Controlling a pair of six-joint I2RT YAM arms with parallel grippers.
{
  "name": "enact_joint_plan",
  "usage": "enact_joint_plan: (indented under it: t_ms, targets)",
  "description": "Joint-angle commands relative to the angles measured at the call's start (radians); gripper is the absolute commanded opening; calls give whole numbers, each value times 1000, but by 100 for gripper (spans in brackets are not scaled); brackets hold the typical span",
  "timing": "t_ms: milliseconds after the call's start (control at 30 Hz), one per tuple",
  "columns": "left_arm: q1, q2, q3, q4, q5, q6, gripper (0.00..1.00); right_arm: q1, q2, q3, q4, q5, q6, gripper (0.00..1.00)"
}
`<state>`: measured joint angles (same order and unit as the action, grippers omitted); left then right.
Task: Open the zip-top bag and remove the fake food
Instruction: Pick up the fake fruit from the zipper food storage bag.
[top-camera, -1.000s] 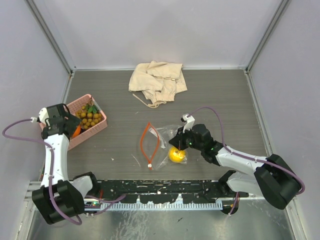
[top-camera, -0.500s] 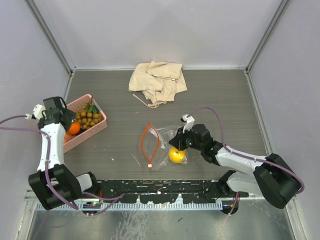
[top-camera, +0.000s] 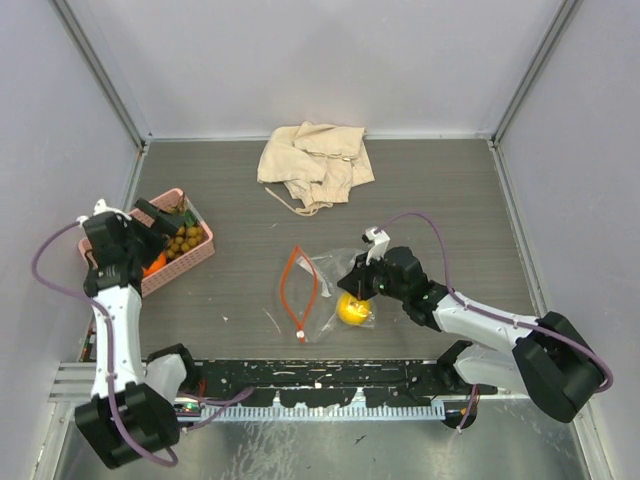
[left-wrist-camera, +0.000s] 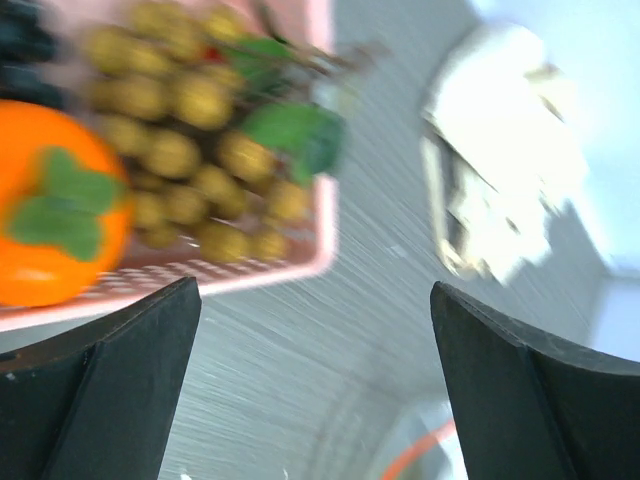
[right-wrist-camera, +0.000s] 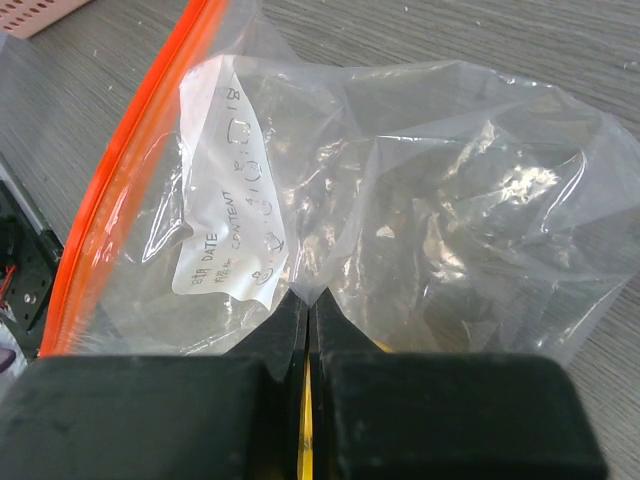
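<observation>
The right jaws pinch a fold of the clear, crinkled zip-top bag (right-wrist-camera: 420, 200) (orange zip strip (right-wrist-camera: 132, 170) open, left of them); the left jaws gape wide.

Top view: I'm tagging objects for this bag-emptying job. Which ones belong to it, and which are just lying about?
Job: zip-top bag, pinched by right gripper; lemon inside it; berry cluster and persimmon in pink basket.
Lying about: beige cloth.

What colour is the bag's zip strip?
Orange-red. The zip strip shows best in the right wrist view, along the clear bag.
</observation>
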<state>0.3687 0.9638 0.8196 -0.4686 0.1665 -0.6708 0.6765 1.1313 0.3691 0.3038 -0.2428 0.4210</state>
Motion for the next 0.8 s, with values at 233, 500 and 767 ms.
enact_joint_plan:
  t_ms: [233, 500, 767]
  targets:
    - [-158, -337, -174, 233, 707, -7, 95, -5, 3, 90, 36, -36, 23, 2]
    - [-260, -514, -251, 120, 737, -64, 91, -19, 14, 145, -14, -17, 17, 2]
    - [-263, -541, -313, 111, 748, -123, 82, -27, -12, 168, -94, -1, -15, 3]
